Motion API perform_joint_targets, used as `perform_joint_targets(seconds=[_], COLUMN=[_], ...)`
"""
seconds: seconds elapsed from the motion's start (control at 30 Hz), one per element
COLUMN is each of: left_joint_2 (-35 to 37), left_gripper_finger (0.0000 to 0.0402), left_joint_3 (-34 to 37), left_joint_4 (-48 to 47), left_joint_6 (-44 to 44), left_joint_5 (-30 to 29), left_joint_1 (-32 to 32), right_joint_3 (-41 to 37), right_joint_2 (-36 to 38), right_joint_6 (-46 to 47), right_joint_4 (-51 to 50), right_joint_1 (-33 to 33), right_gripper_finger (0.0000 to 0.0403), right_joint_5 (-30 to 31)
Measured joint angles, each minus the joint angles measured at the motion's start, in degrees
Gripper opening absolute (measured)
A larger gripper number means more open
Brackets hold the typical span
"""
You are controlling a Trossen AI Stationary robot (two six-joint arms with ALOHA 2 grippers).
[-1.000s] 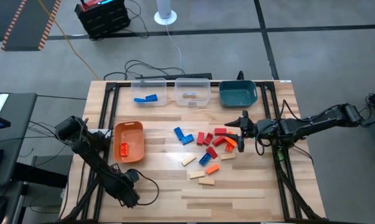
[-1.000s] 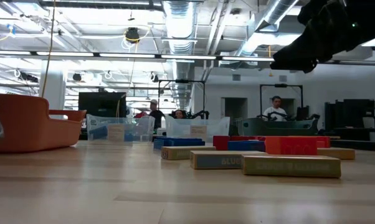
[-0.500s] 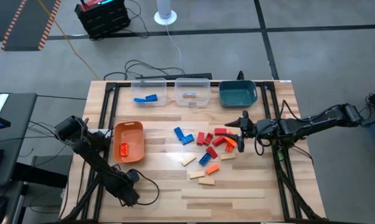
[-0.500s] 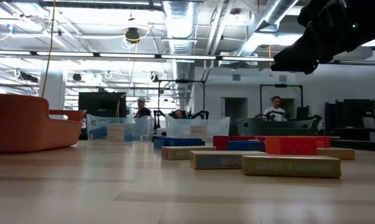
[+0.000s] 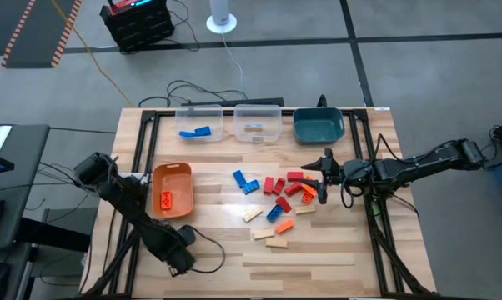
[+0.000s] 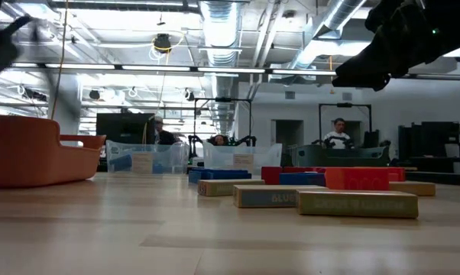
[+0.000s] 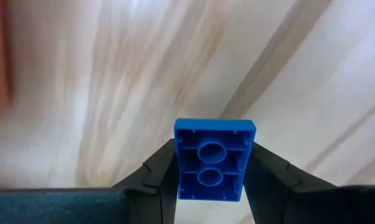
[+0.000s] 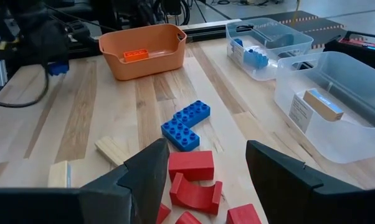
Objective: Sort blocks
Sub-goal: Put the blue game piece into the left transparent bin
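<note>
An orange bin [image 5: 172,190] sits at left; two clear bins [image 5: 199,123] [image 5: 258,123] and a teal bin [image 5: 318,126] line the far edge.

A pale wooden bench [image 5: 318,258] stands on a grey concrete floor [image 5: 418,75]. Beyond it, the low view shows an open workshop with bright ceiling strip lights [image 6: 123,67], silver ducting [image 6: 218,23] and seated people [image 6: 338,136]

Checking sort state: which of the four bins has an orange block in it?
The orange bin at the table's left holds an orange brick. The two clear bins hold blue and tan pieces; the teal bin shows none.
</note>
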State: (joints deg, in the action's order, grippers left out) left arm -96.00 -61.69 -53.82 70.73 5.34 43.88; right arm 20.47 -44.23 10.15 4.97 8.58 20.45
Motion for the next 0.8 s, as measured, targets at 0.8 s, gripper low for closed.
perform_joint_targets(seconds=[0.8], left_joint_2=[4.68], left_gripper_finger=[0.0138], left_joint_3=[-4.27], left_joint_4=[0.95], left_joint_6=[-64.32], left_joint_5=[-28.25], left_joint_1=[-55.84], right_joint_3=[-0.07], right_joint_2=[-0.02], right_joint_6=[0.94], right_joint_4=[-0.30], right_joint_1=[0.00], right_gripper_finger=[0.0249], right_joint_5=[0.02])
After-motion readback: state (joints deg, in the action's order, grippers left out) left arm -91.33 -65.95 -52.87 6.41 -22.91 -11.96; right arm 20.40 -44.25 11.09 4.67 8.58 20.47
